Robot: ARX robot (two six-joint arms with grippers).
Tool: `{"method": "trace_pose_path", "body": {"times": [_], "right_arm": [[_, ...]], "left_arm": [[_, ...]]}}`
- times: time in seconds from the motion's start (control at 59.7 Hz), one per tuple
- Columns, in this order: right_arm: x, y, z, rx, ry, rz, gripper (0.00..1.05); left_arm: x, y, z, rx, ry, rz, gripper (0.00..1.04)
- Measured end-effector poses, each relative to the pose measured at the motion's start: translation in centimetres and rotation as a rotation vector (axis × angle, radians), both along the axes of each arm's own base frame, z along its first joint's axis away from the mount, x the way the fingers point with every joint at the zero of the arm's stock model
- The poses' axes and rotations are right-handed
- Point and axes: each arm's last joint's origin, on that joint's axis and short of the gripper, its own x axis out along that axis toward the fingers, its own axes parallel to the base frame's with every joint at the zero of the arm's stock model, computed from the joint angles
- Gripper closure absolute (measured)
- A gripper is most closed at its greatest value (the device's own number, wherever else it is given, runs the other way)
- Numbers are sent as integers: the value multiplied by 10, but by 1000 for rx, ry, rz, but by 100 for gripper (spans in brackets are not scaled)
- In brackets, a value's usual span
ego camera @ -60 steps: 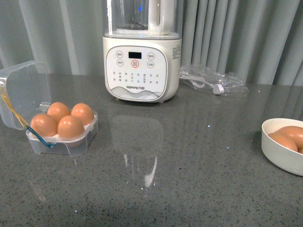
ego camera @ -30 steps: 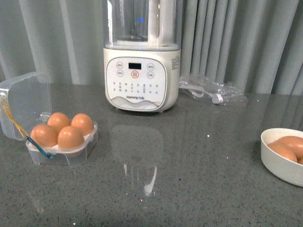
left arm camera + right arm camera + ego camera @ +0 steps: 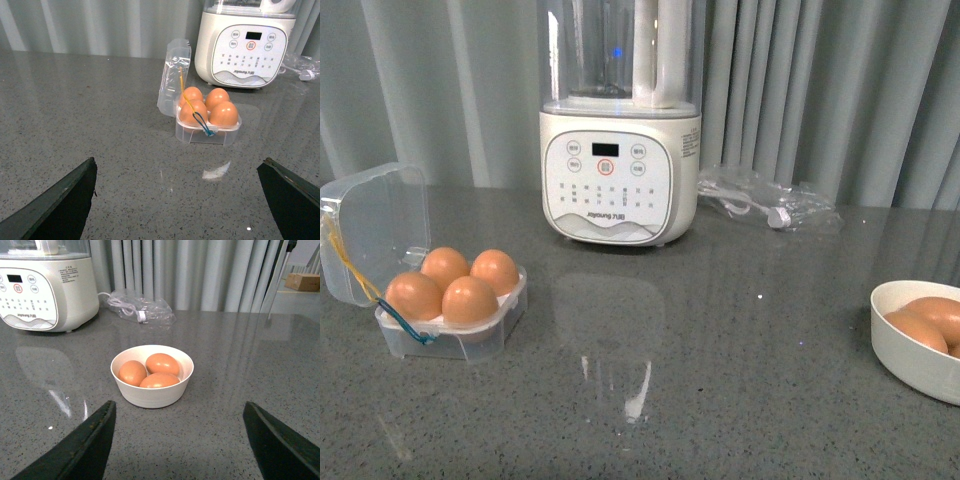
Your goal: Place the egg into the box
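Four eggs [image 3: 470, 298] fill the box [image 3: 470, 338] on the table [image 3: 740, 350], unmoved, though everything sits slightly lower in the front view than before. Left end effector [image 3: 178, 161] and right end effector [image 3: 179, 404] hang spread wide, empty.

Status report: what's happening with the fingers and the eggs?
Left gripper and right gripper open, empty. Box lid up, four eggs inside. Three more eggs in bowl. Nothing in the way.

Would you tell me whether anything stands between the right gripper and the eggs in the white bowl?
Nothing visible does. The open right gripper faces the bowl across the countertop, and its three eggs lie uncovered. The box stands open, but is already full.
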Motion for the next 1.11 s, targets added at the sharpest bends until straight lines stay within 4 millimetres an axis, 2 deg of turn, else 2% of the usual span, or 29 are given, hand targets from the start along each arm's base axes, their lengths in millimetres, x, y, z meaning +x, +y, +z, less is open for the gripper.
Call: {"method": "trace_pose_path", "body": {"times": [0.067,0.101,0.452,0.486,0.553,0.586,0.637,0.771,0.871,0.938,0.988,1.106], "right_arm": [[0,0,0,0,0,0,10],[0,0,0,0,0,0,6],[0,0,0,1,0,0,7],[0,0,0,1,0,0,7],[0,0,0,1,0,0,7],[0,0,0,1,-1,0,7],[0,0,0,1,-1,3,7],[0,0,0,1,0,-1,7],[0,0,0,1,0,0,7],[0,0,0,1,0,0,7],[0,0,0,1,0,0,7],[0,0,0,1,0,0,7]], "left_arm": [[0,0,0,0,0,0,7],[0,0,0,0,0,0,7],[0,0,0,0,0,0,7],[1,0,-1,-9,30,30,7],[5,2,-2,6,232,263,7],[13,5,-1,39,306,390,7],[21,9,0,47,328,438,7],[44,18,12,49,297,466,7],[67,27,27,55,238,461,7],[85,35,36,71,207,450,7],[108,47,45,75,185,437,7],[143,69,54,83,194,437,7]]}}
